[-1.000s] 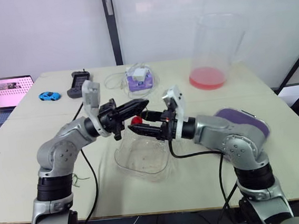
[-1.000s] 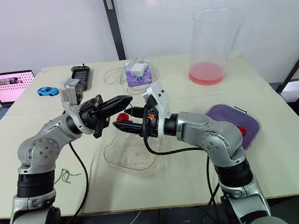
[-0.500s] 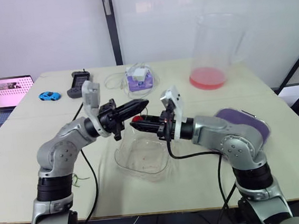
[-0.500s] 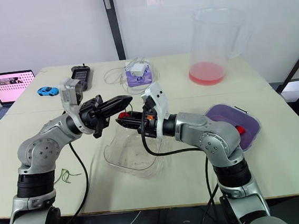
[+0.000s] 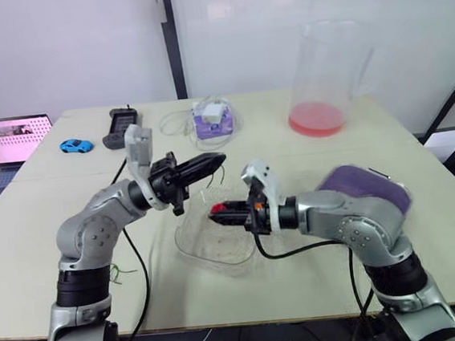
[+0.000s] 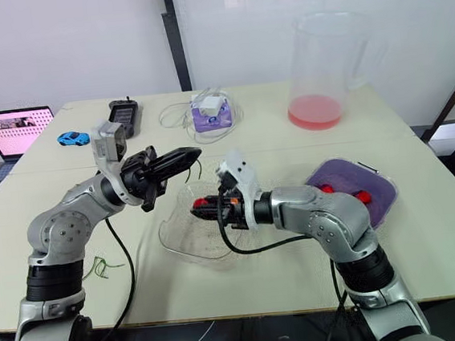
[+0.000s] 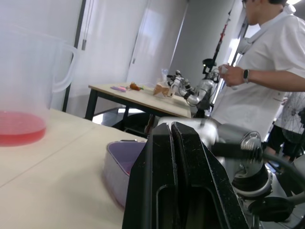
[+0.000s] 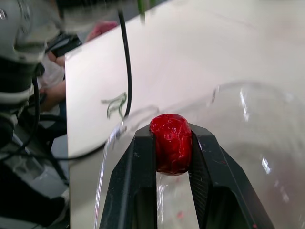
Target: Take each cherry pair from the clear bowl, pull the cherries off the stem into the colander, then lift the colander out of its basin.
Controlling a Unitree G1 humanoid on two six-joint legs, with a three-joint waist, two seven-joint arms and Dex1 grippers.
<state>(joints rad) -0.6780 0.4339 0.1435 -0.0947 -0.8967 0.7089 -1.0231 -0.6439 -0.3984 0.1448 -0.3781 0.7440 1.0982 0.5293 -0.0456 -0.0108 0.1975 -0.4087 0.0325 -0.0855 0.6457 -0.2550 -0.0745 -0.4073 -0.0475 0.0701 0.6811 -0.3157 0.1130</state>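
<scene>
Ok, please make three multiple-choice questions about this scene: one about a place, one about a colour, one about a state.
1. Where is the cherry? A) on the laptop B) in the right claw, over the bowl C) in the jug
2. What colour is the toy car? A) blue B) yellow C) green
3. How is the left claw? A) wide open B) around the jug C) shut on a stem
Answers: B, that claw's fingers pinch it; A, its body is blue; C, its fingers meet.

Bowl (image 5: 219,248) at front middle of table (image 5: 24,238), basin (image 5: 378,184) to its right; jug (image 5: 327,72) behind basin, laptop (image 5: 12,139) far left
</scene>
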